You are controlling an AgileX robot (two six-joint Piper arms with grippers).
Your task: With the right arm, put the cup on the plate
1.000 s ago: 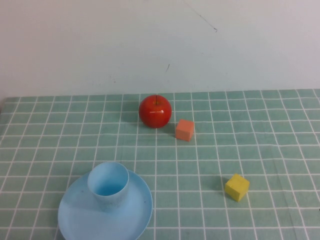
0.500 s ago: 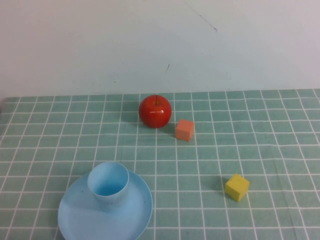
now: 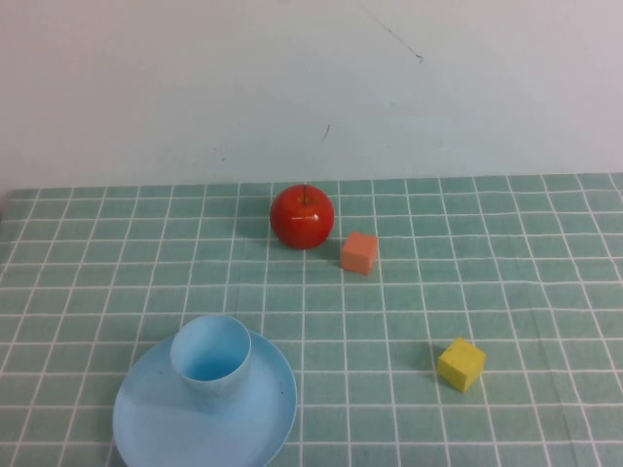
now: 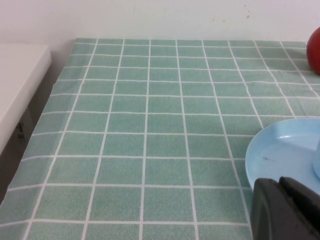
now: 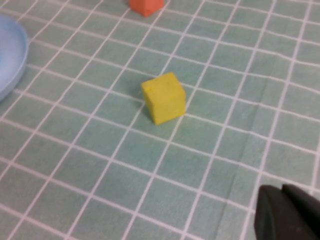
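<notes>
Cup is already standing upright on the plate, so honestly the best move is keep both arms clear of it: left gripper and right gripper look closed, holding nothing, the left one parked, the right one moving.

Cup: small light-blue plastic tumbler, handleless, slightly tapered, upright, mouth open upward, interior showing; stands on the plate, toward its 11 o'clock portion, base touching the plate surface. Plate: round light-blue plastic plate, shallow raised rim, much wider than the cup, lying flat on the green checked cloth at about 7 o'clock of the table in the high view, its near edge cut by the frame; rim also visible in the left wrist view
</notes>
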